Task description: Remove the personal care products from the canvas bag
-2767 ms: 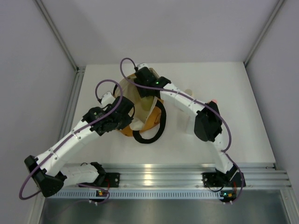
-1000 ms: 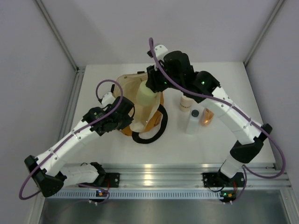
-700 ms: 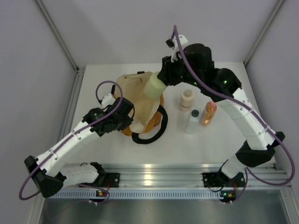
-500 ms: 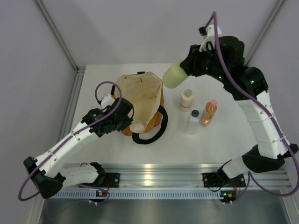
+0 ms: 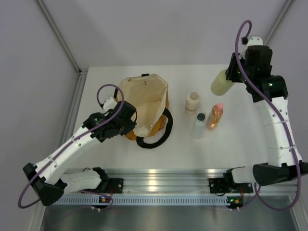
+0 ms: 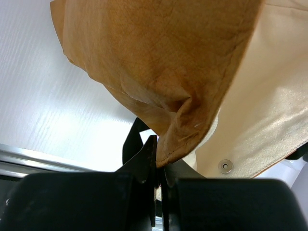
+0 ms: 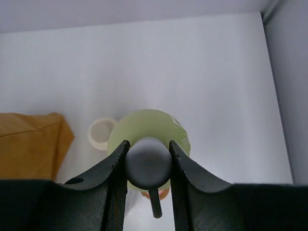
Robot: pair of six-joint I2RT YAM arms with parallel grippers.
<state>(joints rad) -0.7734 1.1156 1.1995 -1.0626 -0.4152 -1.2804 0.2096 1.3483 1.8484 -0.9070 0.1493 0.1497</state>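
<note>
The right gripper [image 7: 148, 166] is seen clamped on the grey pump top of the pale green bottle [image 5: 220, 84]. The bottle is held in the air at the upper right of the overhead frame, above the white table [image 5: 106, 86] and well apart from the canvas bag [image 5: 144, 98]. In the right wrist view the bottle's green body is seen end-on between the two black fingers [image 7: 117, 166], in the lower middle of the frame.

Three other bottles are stood upright on the table right of the bag, near the middle of the overhead frame: the beige squat bottle [image 5: 192, 102], the white bottle with a dark cap [image 5: 198, 126] below it, and the orange bottle with a pink cap [image 5: 215, 116] just beside the white one.

The bag is placed left of centre, its mouth open upward and its cream lining shown. A black strap handle [image 5: 154, 137] is looped on the table at its lower right edge. The left gripper [image 6: 159, 166] is closed tight on the bag's tan fabric rim, at the bag's lower left side. A metal snap [image 6: 224, 166] is seen on the cream lining.
</note>
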